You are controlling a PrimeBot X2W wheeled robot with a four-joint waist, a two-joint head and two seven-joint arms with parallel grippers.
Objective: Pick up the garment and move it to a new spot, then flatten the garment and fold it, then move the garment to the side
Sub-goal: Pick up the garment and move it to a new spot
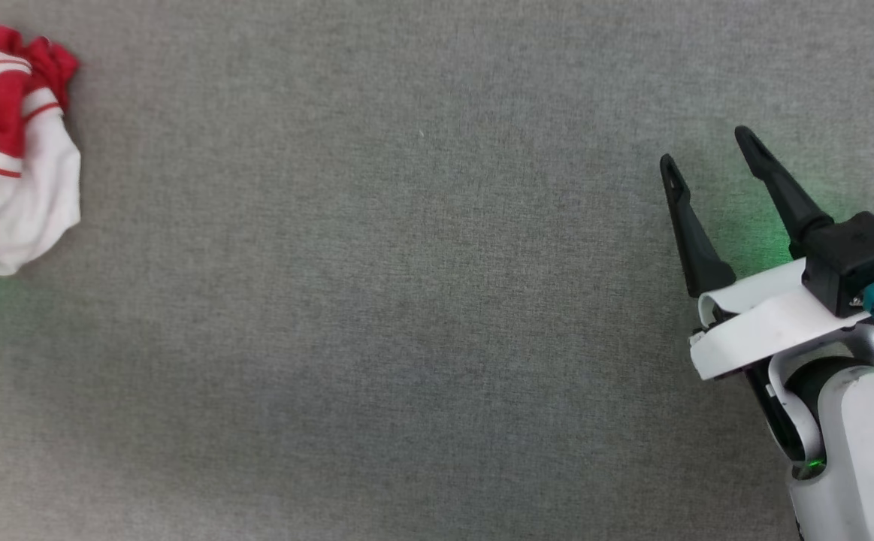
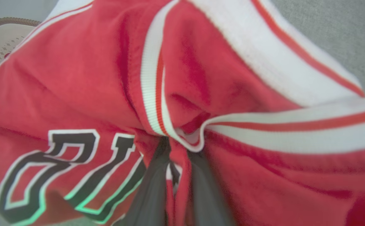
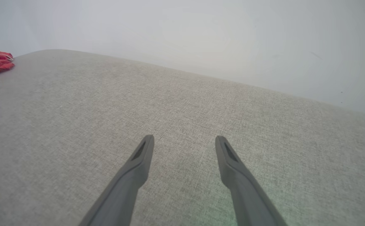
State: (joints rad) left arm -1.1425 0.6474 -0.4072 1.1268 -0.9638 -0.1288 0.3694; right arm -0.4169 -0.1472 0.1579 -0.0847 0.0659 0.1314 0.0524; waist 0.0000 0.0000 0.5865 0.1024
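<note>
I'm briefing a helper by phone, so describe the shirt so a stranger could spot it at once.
Take the grey cloth surface; at the head view's far left is a crumpled bundle, the shirt, pinched between the left fingers. Red cloth, white sleeves, striped trim and black outlined lettering set it apart from the grey around it.

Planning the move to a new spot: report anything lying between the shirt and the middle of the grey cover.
Nothing visible does. The shirt, pinched in the left tool, sits at the cover's left edge; the right tool hovers open far right.
</note>
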